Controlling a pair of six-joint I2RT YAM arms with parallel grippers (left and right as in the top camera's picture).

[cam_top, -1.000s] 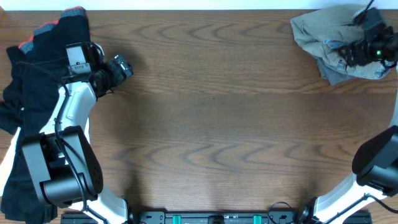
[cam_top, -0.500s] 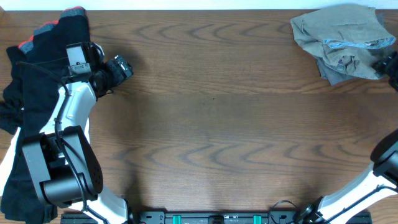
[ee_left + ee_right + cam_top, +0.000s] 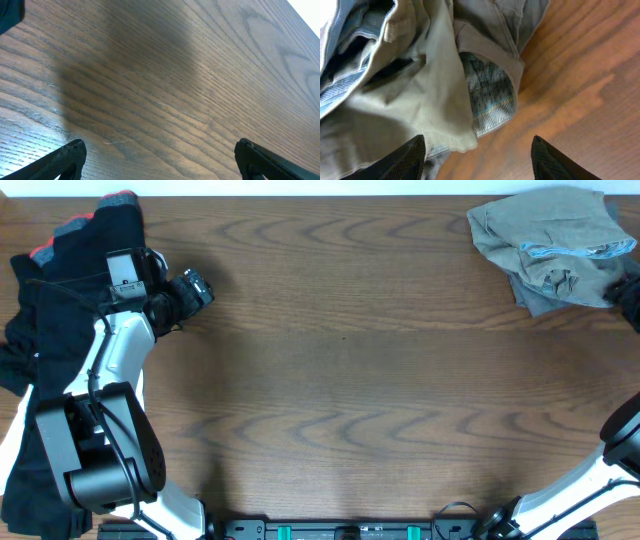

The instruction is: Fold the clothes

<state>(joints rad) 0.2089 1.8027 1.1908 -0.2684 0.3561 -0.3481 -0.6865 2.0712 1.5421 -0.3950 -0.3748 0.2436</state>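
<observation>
Lowering the right gripper (image 3: 479, 161) toward the near edge of the khaki shorts (image 3: 545, 240), which are lying crumpled at the far-right corner of the tabletop (image 3: 350, 370).
A second ago that gripper was sitting over the pile; now it's hanging at the right edge, just beside the near hem, jaws partly open and carrying nothing. I'm reading this as an approach, with the fold not started. Pale blue waistband lining (image 3: 580, 250) is showing on top and checked pocket lining (image 3: 490, 95) is poking out below. The left gripper (image 3: 162, 165) is staying put, spread wide over bare wood beside the black garments (image 3: 60, 300). The surface is dark wood grain; little of the room is showing.
</observation>
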